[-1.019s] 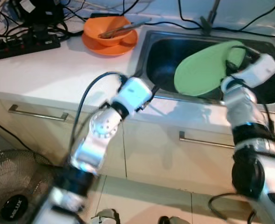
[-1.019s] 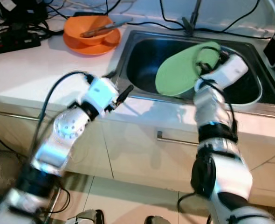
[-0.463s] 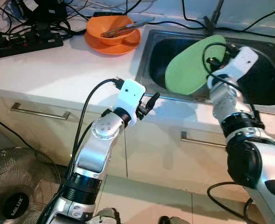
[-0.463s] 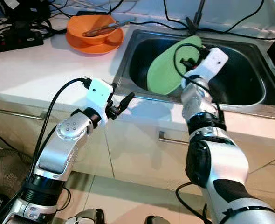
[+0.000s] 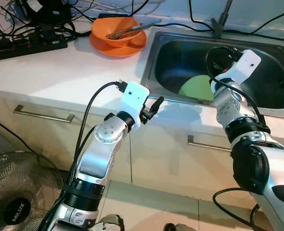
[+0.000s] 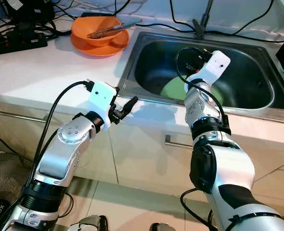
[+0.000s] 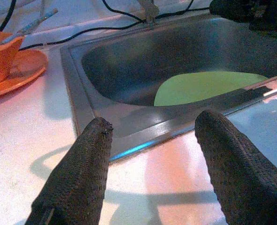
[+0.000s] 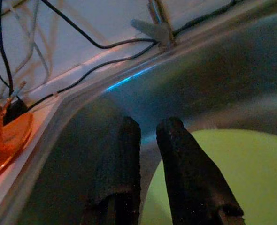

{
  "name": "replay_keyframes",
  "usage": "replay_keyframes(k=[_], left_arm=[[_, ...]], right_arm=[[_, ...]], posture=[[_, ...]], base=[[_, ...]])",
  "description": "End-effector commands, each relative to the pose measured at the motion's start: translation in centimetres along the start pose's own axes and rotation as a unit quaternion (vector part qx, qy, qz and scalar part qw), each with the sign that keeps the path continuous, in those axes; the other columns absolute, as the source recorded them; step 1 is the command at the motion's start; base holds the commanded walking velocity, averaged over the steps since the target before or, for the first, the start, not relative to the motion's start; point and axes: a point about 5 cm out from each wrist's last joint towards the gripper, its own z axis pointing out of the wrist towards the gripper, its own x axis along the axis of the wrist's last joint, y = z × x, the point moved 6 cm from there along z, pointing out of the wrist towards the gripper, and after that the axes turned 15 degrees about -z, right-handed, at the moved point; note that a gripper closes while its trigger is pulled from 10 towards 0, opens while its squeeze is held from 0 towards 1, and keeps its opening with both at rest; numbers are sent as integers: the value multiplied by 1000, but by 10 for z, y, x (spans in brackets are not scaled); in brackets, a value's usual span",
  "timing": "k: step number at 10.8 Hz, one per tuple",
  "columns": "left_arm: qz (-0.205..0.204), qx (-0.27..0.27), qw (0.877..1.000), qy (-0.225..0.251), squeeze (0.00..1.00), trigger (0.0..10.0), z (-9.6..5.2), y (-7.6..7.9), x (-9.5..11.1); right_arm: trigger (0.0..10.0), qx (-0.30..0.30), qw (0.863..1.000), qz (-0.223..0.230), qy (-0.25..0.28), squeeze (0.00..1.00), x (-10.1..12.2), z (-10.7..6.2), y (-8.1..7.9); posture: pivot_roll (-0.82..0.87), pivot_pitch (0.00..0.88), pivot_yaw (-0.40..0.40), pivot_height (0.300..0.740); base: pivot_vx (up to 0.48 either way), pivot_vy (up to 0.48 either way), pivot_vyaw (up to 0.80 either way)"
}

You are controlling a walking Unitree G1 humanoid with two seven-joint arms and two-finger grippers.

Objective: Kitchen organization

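A light green plate (image 5: 196, 88) lies flat on the bottom of the steel sink (image 5: 154, 57). My right gripper (image 5: 220, 57) hovers over the sink above the plate, its fingers (image 8: 173, 136) almost together with nothing between them; the plate (image 8: 223, 178) lies below them. My left gripper (image 5: 154, 107) is open, held over the white counter's front edge just left of the sink. Between its spread fingers (image 7: 89, 154) the sink rim and the plate (image 7: 204, 86) show. An orange bowl (image 5: 114, 29) with utensils sits on an orange plate (image 5: 118, 49) at the back of the counter.
A black power strip (image 5: 29, 45) and tangled cables lie at the counter's back left. The faucet base (image 5: 218, 24) stands behind the sink. Cabinet drawers with metal handles (image 5: 43, 115) are below, and a floor fan (image 5: 17, 192) stands at the lower left.
The green plate, held tilted up at my right gripper before, now lies flat in the sink, free of the gripper. The left arm has stayed at the counter's edge.
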Motion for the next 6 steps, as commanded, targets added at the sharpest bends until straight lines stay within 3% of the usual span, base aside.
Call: replay_keyframes(k=[1,3,4,5,6], left_arm=[[0,6,1000,19,0,10000,-2,-2,7],[32,79,991,101,0,10000,-4,-32,32],[45,115,984,126,0,10000,-7,-49,41],[45,145,978,143,0,10000,-10,-65,45],[47,156,975,154,0,10000,-11,-71,46]], right_arm=[[10000,19,998,-39,49,0,23,1,-14],[10000,87,972,-121,181,0,54,-20,-52],[10000,98,958,-150,224,0,58,-34,-59],[10000,91,953,-150,245,0,55,-49,-56],[10000,89,951,-155,253,0,51,-58,-55]], posture=[[114,77,-16,740],[104,79,-15,740],[98,83,-17,740],[90,86,-18,740],[81,87,-17,740]], base=[[0,0,0],[0,0,0],[0,0,0],[0,0,0],[0,0,0]])
